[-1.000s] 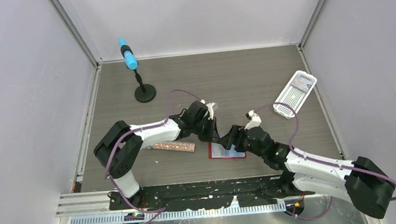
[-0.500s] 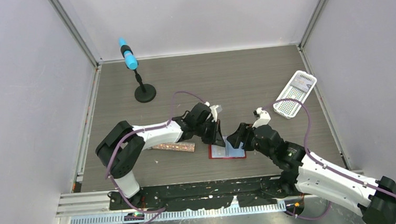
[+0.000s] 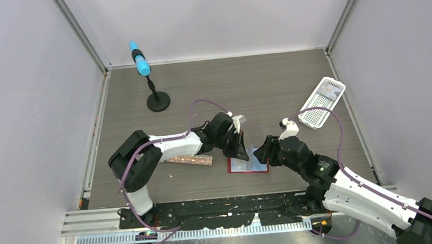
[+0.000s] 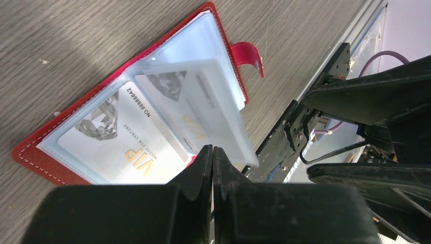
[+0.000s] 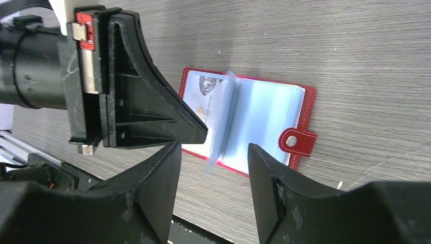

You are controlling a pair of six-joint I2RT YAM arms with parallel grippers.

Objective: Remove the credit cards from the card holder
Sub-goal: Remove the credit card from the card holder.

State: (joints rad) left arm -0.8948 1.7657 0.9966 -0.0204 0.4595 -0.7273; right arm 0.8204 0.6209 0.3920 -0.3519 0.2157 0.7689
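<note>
The card holder (image 3: 243, 167) lies open on the table, a red wallet (image 4: 31, 152) with light blue pockets and a snap tab (image 5: 296, 141). A pale VIP credit card (image 4: 119, 147) sits in its left pocket. A second card (image 4: 201, 109) is in a clear leaf that stands up from the middle (image 5: 226, 119). My left gripper (image 3: 240, 149) is shut, its tips (image 4: 212, 150) down by the raised leaf in the wallet's middle. My right gripper (image 5: 214, 150) is open, its fingers above and to the right of the raised leaf without touching it.
A glittery pink-brown tube (image 3: 189, 159) lies just left of the wallet, under the left arm. A white perforated basket (image 3: 322, 101) sits at the far right. A black stand (image 3: 158, 102) with a blue cylinder (image 3: 139, 59) is at the back left.
The left gripper slid right and down over the wallet's middle. The right gripper shifted slightly right, and its jaws narrowed clear of the raised leaf.
</note>
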